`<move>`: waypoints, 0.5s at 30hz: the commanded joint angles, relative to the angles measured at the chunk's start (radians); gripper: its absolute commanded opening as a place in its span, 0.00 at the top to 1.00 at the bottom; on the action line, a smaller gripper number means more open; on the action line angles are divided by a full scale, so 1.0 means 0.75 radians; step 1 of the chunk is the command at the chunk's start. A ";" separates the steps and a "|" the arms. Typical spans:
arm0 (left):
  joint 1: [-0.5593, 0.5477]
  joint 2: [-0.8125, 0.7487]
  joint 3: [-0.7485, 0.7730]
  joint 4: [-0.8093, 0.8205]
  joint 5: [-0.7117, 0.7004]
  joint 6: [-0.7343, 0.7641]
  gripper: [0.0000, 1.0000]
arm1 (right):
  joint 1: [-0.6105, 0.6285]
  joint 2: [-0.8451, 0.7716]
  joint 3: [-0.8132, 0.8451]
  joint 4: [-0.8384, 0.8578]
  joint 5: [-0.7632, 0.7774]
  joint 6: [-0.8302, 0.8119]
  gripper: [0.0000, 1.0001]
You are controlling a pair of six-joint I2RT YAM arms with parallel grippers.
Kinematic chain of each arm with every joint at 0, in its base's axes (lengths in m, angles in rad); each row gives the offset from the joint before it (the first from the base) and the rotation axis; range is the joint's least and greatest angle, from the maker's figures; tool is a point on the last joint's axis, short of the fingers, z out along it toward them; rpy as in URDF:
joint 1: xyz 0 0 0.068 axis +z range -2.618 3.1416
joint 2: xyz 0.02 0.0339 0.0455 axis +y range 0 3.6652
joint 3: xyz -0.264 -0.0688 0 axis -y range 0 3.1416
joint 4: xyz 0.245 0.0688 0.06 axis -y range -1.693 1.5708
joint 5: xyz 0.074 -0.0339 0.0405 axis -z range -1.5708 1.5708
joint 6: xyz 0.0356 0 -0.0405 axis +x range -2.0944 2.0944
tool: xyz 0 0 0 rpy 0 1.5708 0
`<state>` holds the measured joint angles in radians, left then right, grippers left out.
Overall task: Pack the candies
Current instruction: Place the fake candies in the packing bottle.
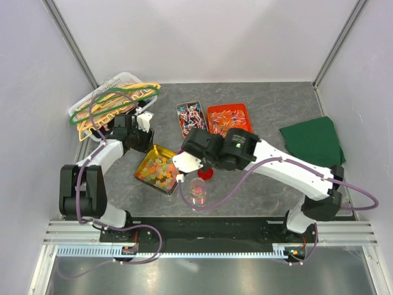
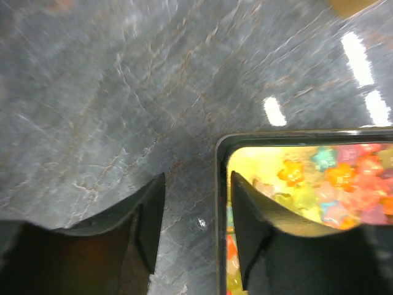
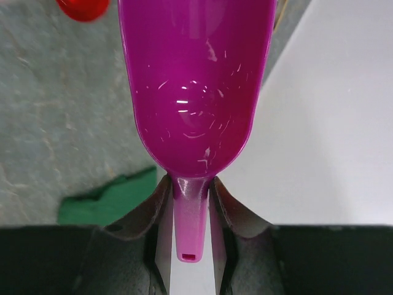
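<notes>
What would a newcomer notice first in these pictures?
The empty purple scoop fills the right wrist view, its handle clamped in the right gripper. From above, the yellow tray of pastel candies stands out mid-table, left of a clear cup; the left gripper straddles the tray's rim, jaws open.

A purple plastic scoop (image 3: 196,92) juts forward from the right gripper (image 3: 190,192), its handle pinched between the fingers. A round red plastic lid (image 1: 206,174) lies on the grey marbled desk (image 1: 264,184) just beside that gripper. The rim of a yellow metal tin (image 2: 220,184) stands between the spread fingers of the left gripper (image 2: 193,209), and a dark green folded cloth (image 1: 312,141) lies well off to the right of the right gripper.
</notes>
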<state>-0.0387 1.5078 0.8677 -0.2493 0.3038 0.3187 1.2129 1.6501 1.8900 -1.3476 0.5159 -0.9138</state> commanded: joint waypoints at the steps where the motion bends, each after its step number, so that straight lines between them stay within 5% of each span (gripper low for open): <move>1: 0.009 -0.182 0.078 -0.052 0.163 0.041 0.43 | -0.036 -0.152 0.045 -0.148 -0.417 0.083 1.00; 7: -0.014 -0.525 0.101 -0.299 0.633 0.231 0.24 | -0.071 -0.185 -0.082 -0.148 -0.477 0.091 1.00; 15: -0.318 -0.748 -0.091 -0.441 0.654 0.415 0.12 | -0.486 -0.255 0.039 -0.073 -0.684 0.024 1.00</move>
<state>-0.1986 0.9539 0.8684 -0.4702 0.7456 0.5159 1.0122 1.5253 1.8881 -1.3617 0.1066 -0.8642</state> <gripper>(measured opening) 0.870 0.316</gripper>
